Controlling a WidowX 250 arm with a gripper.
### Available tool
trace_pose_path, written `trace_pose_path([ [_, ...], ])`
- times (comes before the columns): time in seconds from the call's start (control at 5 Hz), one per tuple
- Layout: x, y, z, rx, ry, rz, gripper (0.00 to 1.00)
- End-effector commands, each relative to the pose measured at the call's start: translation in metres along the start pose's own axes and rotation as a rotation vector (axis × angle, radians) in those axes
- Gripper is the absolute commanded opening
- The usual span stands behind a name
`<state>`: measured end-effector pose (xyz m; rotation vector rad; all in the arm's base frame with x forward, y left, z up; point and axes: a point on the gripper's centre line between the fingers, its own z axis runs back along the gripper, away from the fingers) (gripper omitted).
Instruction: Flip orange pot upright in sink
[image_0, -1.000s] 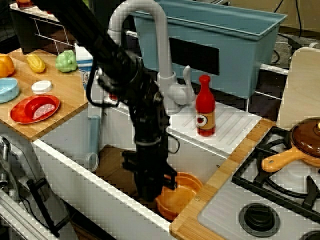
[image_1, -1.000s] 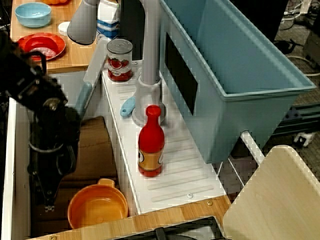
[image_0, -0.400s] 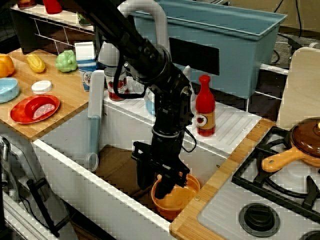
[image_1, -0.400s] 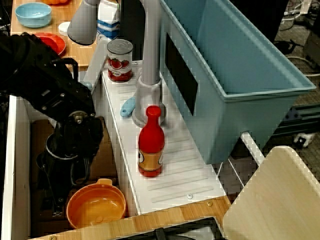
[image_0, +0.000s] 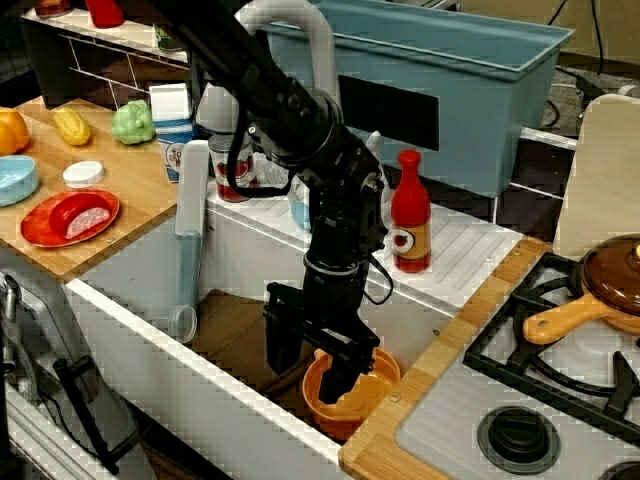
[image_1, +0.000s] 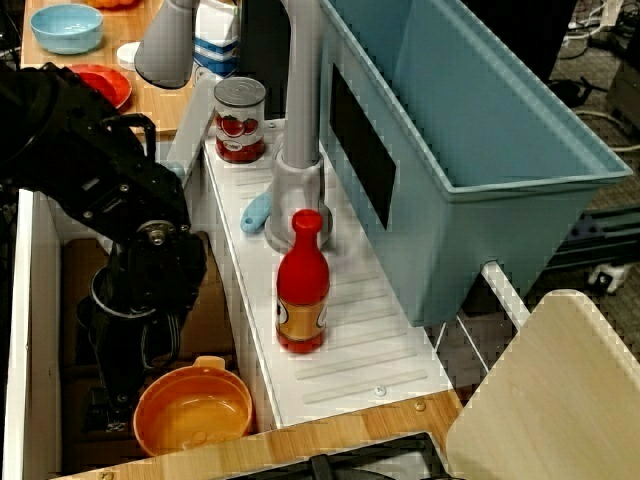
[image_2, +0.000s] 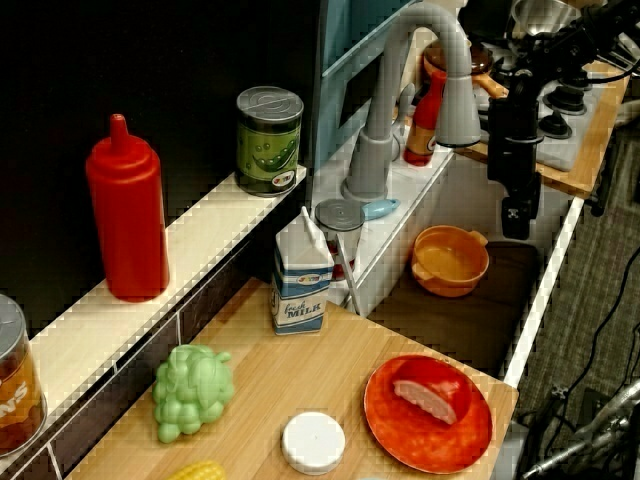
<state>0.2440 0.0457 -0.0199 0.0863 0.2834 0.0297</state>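
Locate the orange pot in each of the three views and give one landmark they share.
View from the front of the sink: orange pot at bottom centre, partly behind the gripper.
View from above the stove end: bottom left, on the sink floor.
View from the counter end: right of centre, mouth up in the sink.
Shared landmark: the red bottle beside the grey faucet.

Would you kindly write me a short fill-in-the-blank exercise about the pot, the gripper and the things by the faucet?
1. The orange pot sits in the sink with its opening facing ____.
2. The bottle on the ledge beside the faucet is coloured ____.
3. The gripper hangs over the ____.
4. The plate on the wooden counter is coloured ____.

Missing words: up; red; sink; red
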Motion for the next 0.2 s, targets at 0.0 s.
trace_pose_path([
  [0.0,0.0071,0.0027,0.0099,0.006,-0.037,0.005,1.0],
])
